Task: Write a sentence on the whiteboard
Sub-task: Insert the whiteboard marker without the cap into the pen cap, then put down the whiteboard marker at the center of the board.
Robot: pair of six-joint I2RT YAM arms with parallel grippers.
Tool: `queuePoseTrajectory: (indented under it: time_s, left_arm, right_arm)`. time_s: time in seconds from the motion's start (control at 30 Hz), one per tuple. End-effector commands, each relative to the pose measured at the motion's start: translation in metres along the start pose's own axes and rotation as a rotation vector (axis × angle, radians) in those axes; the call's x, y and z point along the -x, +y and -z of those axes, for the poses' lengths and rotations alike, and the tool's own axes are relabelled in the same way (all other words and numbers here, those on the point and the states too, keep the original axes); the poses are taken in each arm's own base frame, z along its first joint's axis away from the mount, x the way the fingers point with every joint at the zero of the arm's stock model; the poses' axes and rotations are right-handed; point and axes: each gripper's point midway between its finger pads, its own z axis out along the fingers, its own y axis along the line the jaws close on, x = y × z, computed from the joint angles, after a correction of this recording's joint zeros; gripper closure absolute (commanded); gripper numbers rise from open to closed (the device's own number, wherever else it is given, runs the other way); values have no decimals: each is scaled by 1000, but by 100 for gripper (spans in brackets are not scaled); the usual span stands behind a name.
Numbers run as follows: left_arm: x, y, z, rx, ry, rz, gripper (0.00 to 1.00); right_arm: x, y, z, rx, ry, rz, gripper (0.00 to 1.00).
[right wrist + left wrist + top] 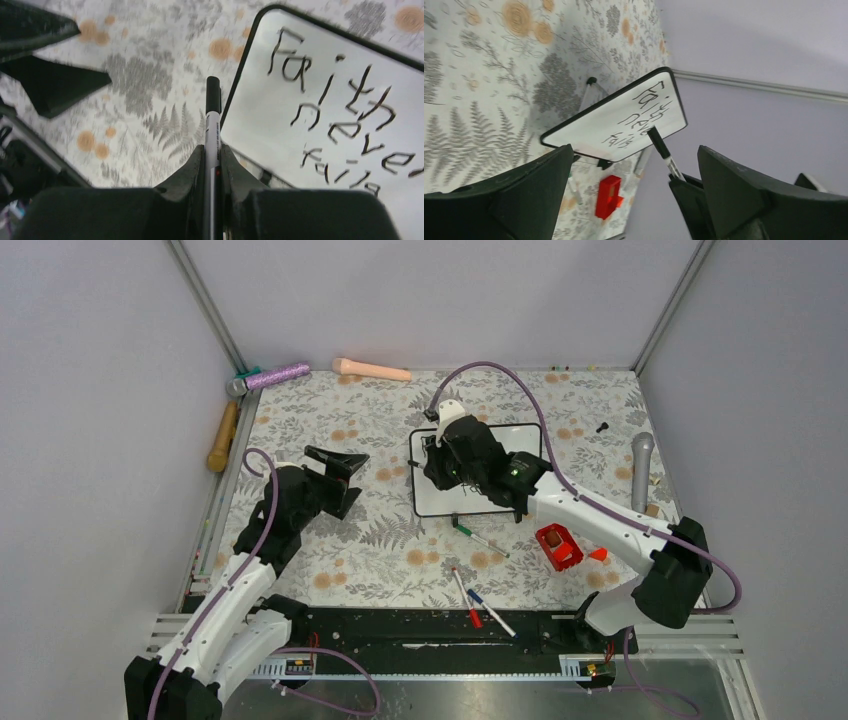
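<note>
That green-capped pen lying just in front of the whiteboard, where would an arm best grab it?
Probably mid-barrel on the green-capped pen, straight down from above, fingers across its thin width. It lies flat and slanted on the table, cap end close to the whiteboard, so the open middle is easiest.

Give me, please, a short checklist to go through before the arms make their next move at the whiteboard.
1. Right gripper shut on the black marker: ok.
2. Marker tip off the writing surface: ok, it points beside the left frame of the whiteboard.
3. The sentence is complete: cannot tell. "Faith never" reads clearly, but the right gripper partly hides the last line and no full stop shows.
4. Left gripper open, empty and apart from the whiteboard: ok.
5. Marker capped: cannot tell.
</note>
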Motion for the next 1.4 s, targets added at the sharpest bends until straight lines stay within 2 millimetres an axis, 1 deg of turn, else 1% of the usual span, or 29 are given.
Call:
queuePoseTrajectory:
  time_s: [0.0,0.1,0.2,0.3,0.37,0.47,0.53,0.63,0.7,0.8,0.93,0.97,1.0,1.03,1.1,1.23,1.33,1.37]
  left_arm:
    - [8,22,18,60,-5,-189,3]
    - [17,30,20,68,-43,-300,3]
    - [20,35,18,64,-51,-398,3]
    - [23,38,16,58,-66,-451,3]
    - [26,37,16,43,-84,-465,3]
    - [29,37,19,30,-111,-472,2]
    - [37,39,21,44,-158,-483,3]
    - [50,43,27,77,-228,-489,4]
    - [56,46,30,88,-266,-484,3]
    - [60,51,33,92,-292,-472,3]
    - [61,58,34,95,-306,-457,4]
    - [61,59,34,94,-308,-455,4]
    - [61,59,34,96,-308,-456,4]
    - [61,59,35,95,-308,-460,4]
    - [62,58,35,96,-311,-469,4]
    - [63,53,37,89,-316,-487,5]
    - [62,51,37,76,-311,-492,5]
    - [60,51,36,68,-304,-496,5]
  right_arm:
    - [-34,6,56,65,266,85,100]
    - [-60,6,82,91,452,156,100]
    - [-82,1,101,34,627,281,100]
    - [-93,-3,105,-55,737,389,100]
    - [-98,-1,99,-63,755,405,100]
    - [-106,2,84,-86,749,393,100]
    - [-118,2,71,-117,779,404,100]
    - [-137,-4,52,-190,841,471,100]
    - [-150,-4,39,-201,857,484,100]
    - [-170,-1,22,-186,857,464,100]
    - [-188,-5,8,-200,880,464,100]
    - [-189,-6,8,-203,882,464,100]
    - [-185,-5,10,-202,869,464,100]
    - [-180,-5,12,-201,849,460,100]
    - [-162,-2,20,-184,780,443,100]
    - [-120,11,35,-101,563,366,100]
    - [-102,17,34,-41,367,285,100]
    - [-102,19,32,-19,318,252,100]
